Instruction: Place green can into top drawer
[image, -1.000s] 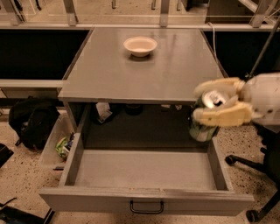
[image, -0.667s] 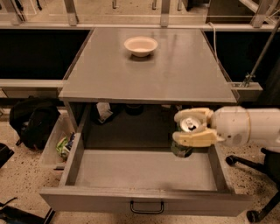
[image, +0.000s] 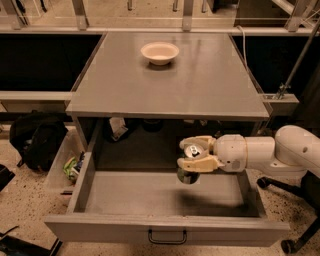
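Above the open top drawer (image: 165, 227), the gripper's (image: 183, 154) fingers (image: 201, 163) clasp the green can (image: 186, 175); silver top up.

The gripper (image: 194, 154), on an arm entering from the right, has its cream fingers (image: 199, 164) clamped on the green can (image: 188, 175). Below the fingers lies the open top drawer (image: 165, 227). Beyond and above them, a cream bowl (image: 160, 52) sits on the desk (image: 200, 85).
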